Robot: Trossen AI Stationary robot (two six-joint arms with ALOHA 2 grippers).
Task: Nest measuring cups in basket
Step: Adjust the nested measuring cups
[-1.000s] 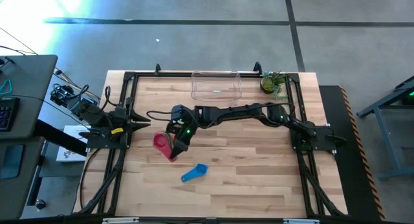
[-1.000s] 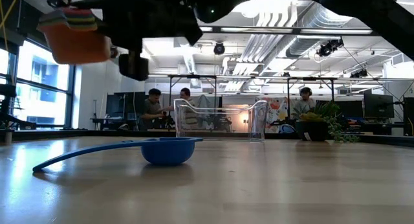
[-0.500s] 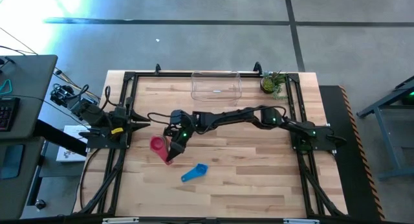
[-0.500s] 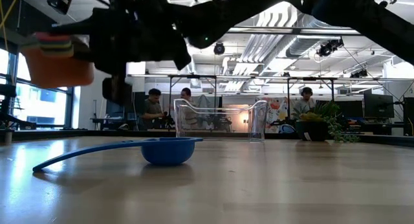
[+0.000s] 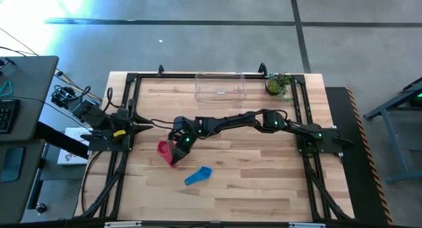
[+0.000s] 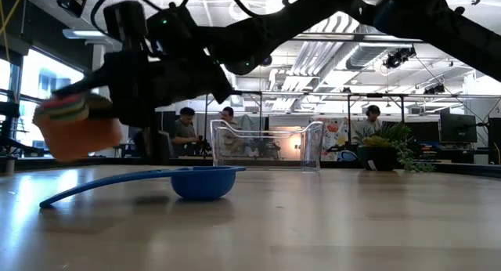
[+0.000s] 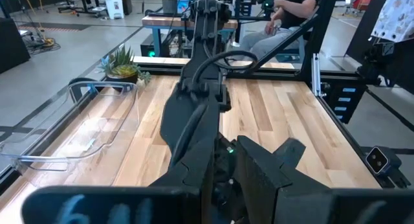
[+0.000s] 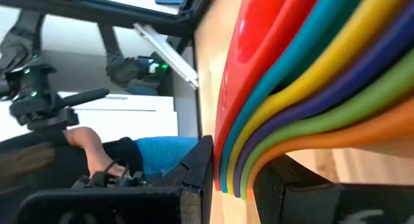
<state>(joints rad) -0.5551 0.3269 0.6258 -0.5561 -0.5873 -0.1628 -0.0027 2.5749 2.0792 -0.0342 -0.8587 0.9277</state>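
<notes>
I see right gripper (image 5: 175, 151) stretched across tabletop (image 5: 250, 182), jaws clamped on handles of nested cup stack (image 5: 165, 150), red cup outermost, held just above wood. Blue cup (image 5: 198, 176) lies alone on tabletop near stack, toward front edge. Basket (image 5: 220, 86) sits at far edge, well apart, potted plant (image 5: 279, 84) beside it. Left gripper (image 5: 135, 124) parked at left side; its jaws slightly open.

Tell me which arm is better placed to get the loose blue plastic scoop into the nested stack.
Right, probably. Its gripper is shut on the stack of nested coloured plastic scoops, hanging just beside the blue scoop. The left gripper waits at the table's left edge, farther off.
</notes>
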